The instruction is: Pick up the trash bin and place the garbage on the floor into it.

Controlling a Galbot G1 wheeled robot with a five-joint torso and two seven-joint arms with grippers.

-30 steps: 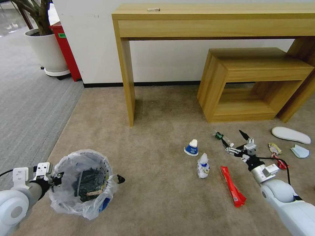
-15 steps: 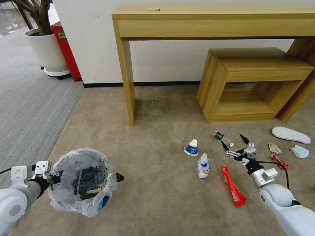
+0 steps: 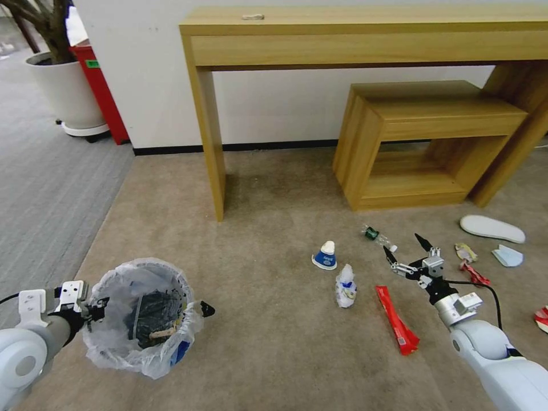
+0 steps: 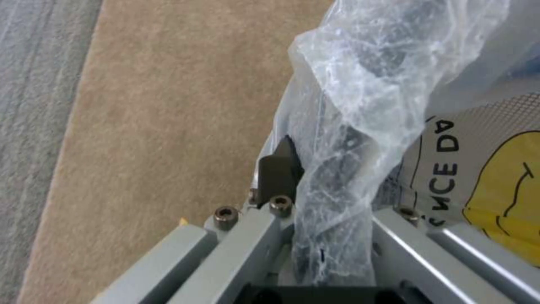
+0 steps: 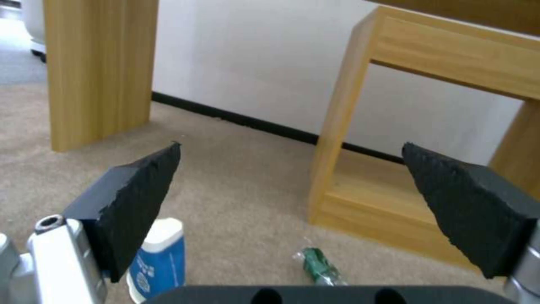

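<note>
Beige carpet floor (image 3: 274,342) runs up to a white wall, where a tall wooden console (image 3: 365,34) stands over a lower wooden bench (image 3: 422,142). Taking the console's near leg as the landmark: the trash bin (image 3: 140,317) sits well to the left of it and closer to the robot, its clear liner spilling over the rim. The left gripper (image 3: 149,311) has its fingers closed across the bin's rim, one finger (image 4: 278,169) pressed against the liner on the outside wall. To the right of the leg lies the garbage: an overturned blue-white paper cup (image 3: 324,255), a crumpled wrapper (image 3: 345,286) just in front of it, a red wrapper strip (image 3: 397,319), and a small green-labelled bottle (image 3: 377,236). The right gripper (image 3: 407,249) hovers with its fingers (image 5: 129,202) spread wide and empty, the bottle (image 5: 318,266) lying on the carpet just beyond them and between their tips, the cup (image 5: 157,257) beside the left finger. A white slipper (image 3: 492,228) lies farther right, near the bench.
</note>
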